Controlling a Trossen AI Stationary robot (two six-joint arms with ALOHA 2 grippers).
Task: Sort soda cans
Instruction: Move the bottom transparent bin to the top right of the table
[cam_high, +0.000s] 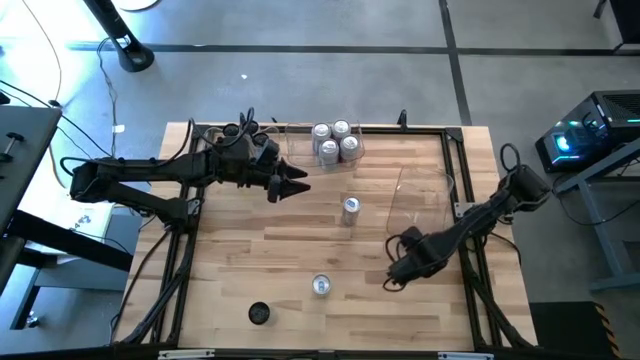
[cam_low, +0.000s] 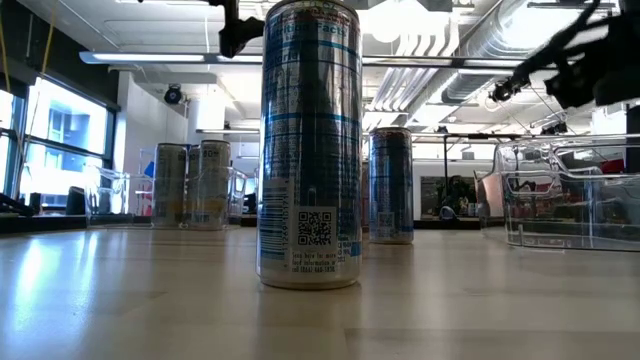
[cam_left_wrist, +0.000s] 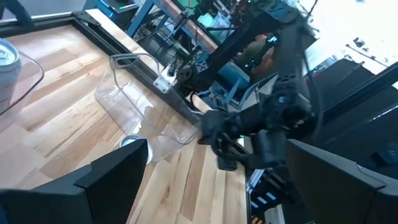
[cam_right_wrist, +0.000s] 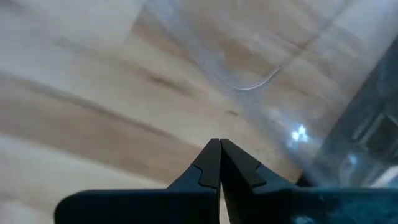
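Note:
Four silver soda cans (cam_high: 333, 140) stand together inside a clear bin at the table's far edge. One silver can (cam_high: 350, 207) stands upright mid-table, another (cam_high: 321, 286) stands toward the near edge and fills the low view (cam_low: 308, 150), and a black-topped can (cam_high: 259, 314) stands near the near edge. My left gripper (cam_high: 298, 187) hovers open and empty, left of the mid-table can, whose top (cam_left_wrist: 130, 142) shows beside one finger. My right gripper (cam_high: 393, 278) is shut and empty (cam_right_wrist: 219, 146), low over the wood near the right bin.
A second clear bin (cam_high: 422, 195) sits on the right side of the table, seen also in the low view (cam_low: 570, 195) and the left wrist view (cam_left_wrist: 134, 102). A black frame (cam_high: 455, 150) borders the table. Bare wood (cam_high: 250, 250) lies left of centre.

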